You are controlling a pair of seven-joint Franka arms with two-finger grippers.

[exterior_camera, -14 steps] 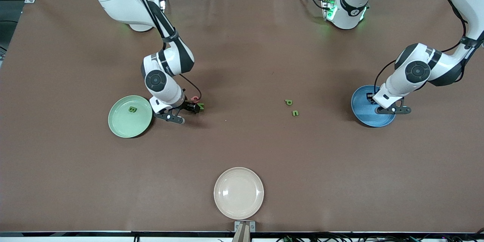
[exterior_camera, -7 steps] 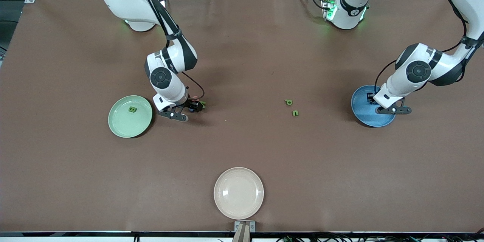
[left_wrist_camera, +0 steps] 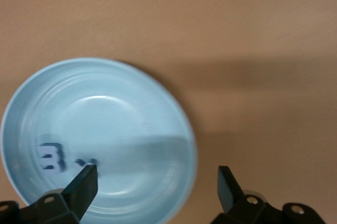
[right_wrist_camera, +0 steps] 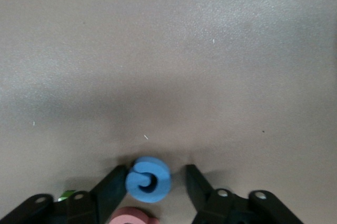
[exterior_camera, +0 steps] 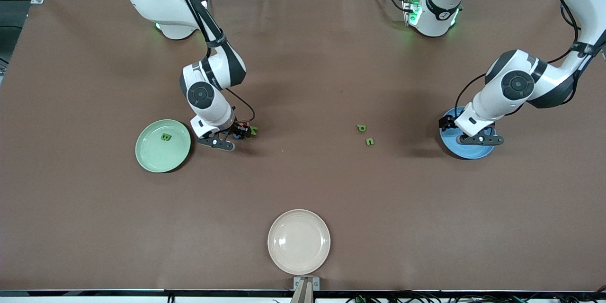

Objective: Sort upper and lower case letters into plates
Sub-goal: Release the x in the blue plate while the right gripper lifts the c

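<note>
My left gripper [left_wrist_camera: 155, 182] is open and holds nothing, up over the edge of the blue plate [exterior_camera: 471, 151]. Two small blue letters [left_wrist_camera: 52, 158] lie in that plate. My right gripper [right_wrist_camera: 152, 187] is low on the table beside the pale green plate [exterior_camera: 151, 154], its jaws either side of a round blue letter [right_wrist_camera: 148, 179]. One finger [right_wrist_camera: 111, 191] touches this letter and the other stands a little off it. A red letter [right_wrist_camera: 131, 217] lies just under the hand. One green letter [exterior_camera: 165, 137] lies in the green plate, and two more green letters [exterior_camera: 361, 128] lie mid-table.
A cream-white plate [exterior_camera: 298, 241] sits near the table's front edge, nearest the front camera. Another small green letter [exterior_camera: 254, 129] lies right by the right gripper. Both arm bases stand along the table's back edge.
The left gripper opened over the blue plate and shifted toward the table's middle. The right gripper's jaws narrowed around the blue letter, and its hand shifted slightly.
</note>
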